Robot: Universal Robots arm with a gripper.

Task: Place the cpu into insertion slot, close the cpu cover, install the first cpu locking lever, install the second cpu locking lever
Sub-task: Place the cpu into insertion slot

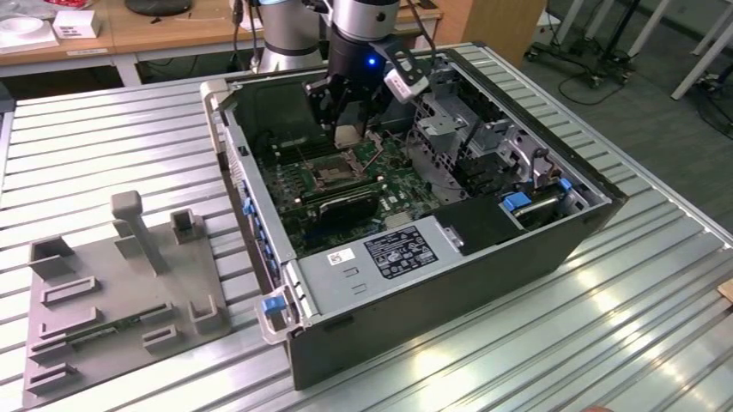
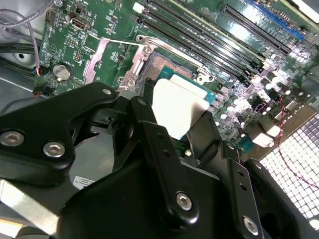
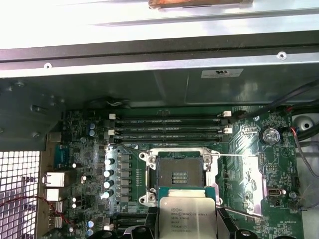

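Surface: slatted aluminium table (image 1: 641, 283), with wooden desks behind it at 12 o'clock in the exterior view.
Case: an open computer tower (image 1: 458, 292) lies on its side at the table's centre, so the motherboard (image 1: 390, 184) faces up and the arm can reach it from above.
Fixture plate: a grey holder tray (image 1: 115, 292) sits at 8 o'clock of the tower, close beside it.
Gripper: the gripper (image 2: 174, 124) hangs inside the case. Its black fingers (image 2: 149, 144) are drawn in on two opposite edges of the cpu (image 3: 187, 216), and the edge grip leaves the chip's flat faces free.
Cpu: it is held level above the board, just beside the insertion slot (image 3: 179, 174) and apart from it, not yet seated.
Socket: in the exterior view the slot lies at about 6 o'clock of the gripper, and its dark contact field is bare.
Cpu cover: the silvery plate (image 2: 97, 59) appears swung back beside the socket, which I judge keeps the opening clear.
Memory slots: long black rows (image 3: 169, 124) run near the socket and are untouched.
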